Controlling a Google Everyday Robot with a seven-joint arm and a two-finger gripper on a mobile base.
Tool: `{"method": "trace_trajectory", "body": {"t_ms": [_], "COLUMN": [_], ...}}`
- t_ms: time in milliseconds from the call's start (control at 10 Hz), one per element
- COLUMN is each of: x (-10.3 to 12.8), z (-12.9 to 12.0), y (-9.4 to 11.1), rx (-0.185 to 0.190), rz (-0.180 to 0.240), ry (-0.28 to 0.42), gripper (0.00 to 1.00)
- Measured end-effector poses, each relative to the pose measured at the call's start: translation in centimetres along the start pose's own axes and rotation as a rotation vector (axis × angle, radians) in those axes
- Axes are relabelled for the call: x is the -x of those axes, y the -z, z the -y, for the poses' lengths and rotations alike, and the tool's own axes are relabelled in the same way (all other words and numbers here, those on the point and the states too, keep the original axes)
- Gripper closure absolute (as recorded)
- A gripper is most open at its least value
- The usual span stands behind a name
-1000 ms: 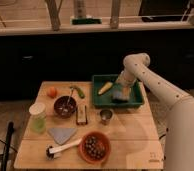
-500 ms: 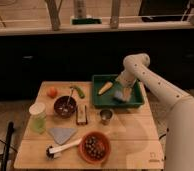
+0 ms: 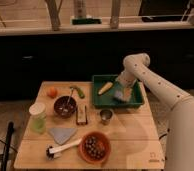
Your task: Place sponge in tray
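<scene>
The dark green tray (image 3: 136, 100) stands at the back right of the wooden table. A yellow corn-like item (image 3: 105, 88) lies in its left half. The blue-grey sponge (image 3: 121, 95) is inside the tray's right half, low over or on its floor. My gripper (image 3: 124, 88) reaches down into the tray from the white arm on the right and is right at the top of the sponge. I cannot tell whether the sponge rests on the tray floor.
On the table are an orange fruit (image 3: 51, 92), a green vegetable (image 3: 79, 91), a dark bowl with a spoon (image 3: 65, 106), a green cup (image 3: 38, 118), a snack bar (image 3: 81, 114), a metal cup (image 3: 106, 116), a grey wedge cloth (image 3: 62, 133), a white brush (image 3: 60, 149) and an orange bowl (image 3: 94, 146).
The gripper and the sponge have not moved. Nothing on the table has moved.
</scene>
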Motion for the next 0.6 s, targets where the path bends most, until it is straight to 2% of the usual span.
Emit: {"method": "trace_trajectory", "body": {"t_ms": [600], "x": [-0.61], "z": [-0.3], "y": [0.27], "rx": [-0.013], "rz": [0.022], "ry": [0.007], "gripper": [0.2]}}
